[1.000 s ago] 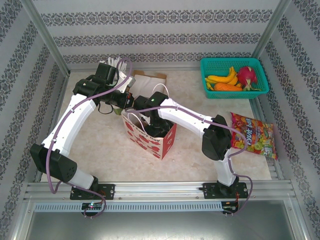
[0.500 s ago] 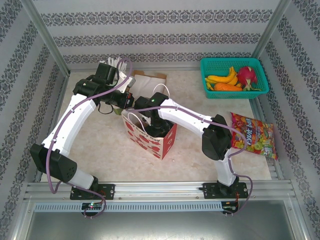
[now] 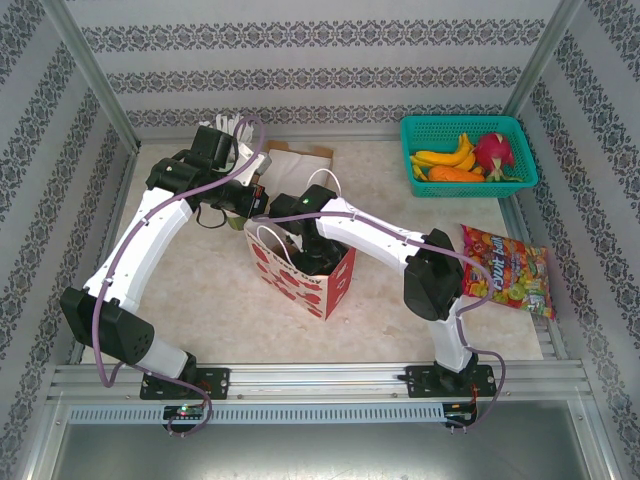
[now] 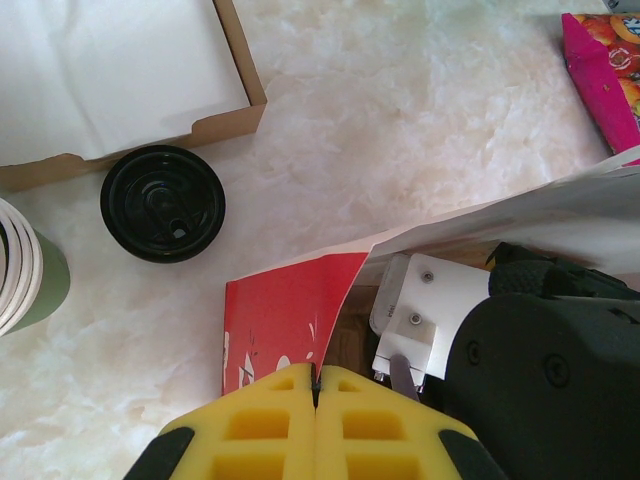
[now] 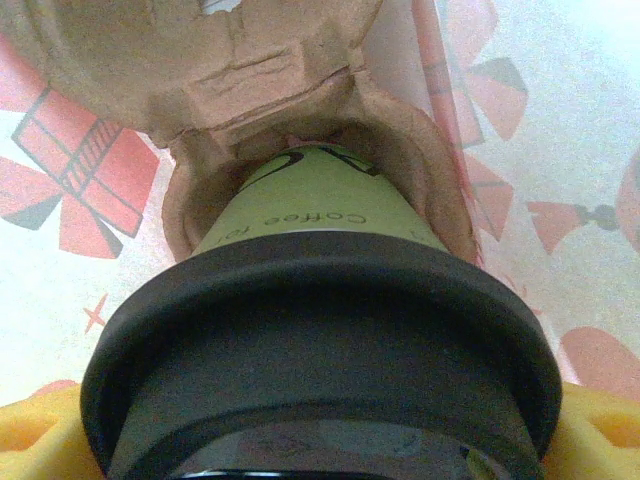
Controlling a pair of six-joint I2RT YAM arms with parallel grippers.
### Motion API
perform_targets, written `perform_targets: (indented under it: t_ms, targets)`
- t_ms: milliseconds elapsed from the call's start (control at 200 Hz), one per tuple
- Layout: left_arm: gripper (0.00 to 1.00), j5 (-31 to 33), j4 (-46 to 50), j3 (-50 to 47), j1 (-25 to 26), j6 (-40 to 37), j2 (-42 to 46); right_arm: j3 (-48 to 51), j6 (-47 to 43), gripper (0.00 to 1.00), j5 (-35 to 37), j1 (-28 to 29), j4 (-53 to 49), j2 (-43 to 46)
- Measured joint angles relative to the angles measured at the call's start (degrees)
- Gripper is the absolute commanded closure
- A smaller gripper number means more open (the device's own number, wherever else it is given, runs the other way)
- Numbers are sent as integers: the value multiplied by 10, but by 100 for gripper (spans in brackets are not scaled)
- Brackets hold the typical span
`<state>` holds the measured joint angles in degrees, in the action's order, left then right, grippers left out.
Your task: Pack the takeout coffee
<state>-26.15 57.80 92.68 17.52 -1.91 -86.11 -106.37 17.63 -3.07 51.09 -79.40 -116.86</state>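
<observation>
Left jaws nipping bag (image 4: 282,322), right wide around cup (image 5: 318,212)

coffee cup (image 5: 320,215): paper wall is looking matt and printed
lid (image 5: 320,340): is looking like smooth, dull black plastic
cup carrier (image 5: 250,70): is showing rough moulded pulp
paper bag (image 3: 300,285): is showing smooth printed paper
table (image 4: 420,120): is looking smooth, marble-patterned

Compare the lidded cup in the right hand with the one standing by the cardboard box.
Olive-green paper cup: between the right hand's yellow fingers, base in a brown pulp carrier inside the red-printed white paper bag. Open cup: stands free on the pale table, untouched. Only the held one wears a round black plastic lid.
</observation>
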Motion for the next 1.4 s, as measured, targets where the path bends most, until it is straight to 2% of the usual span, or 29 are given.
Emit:
perform_targets:
  t_ms: [1399]
  targets:
    - [100, -2, 0, 0, 0, 0, 0, 23, 0, 34, -2, -4, 24, 0]
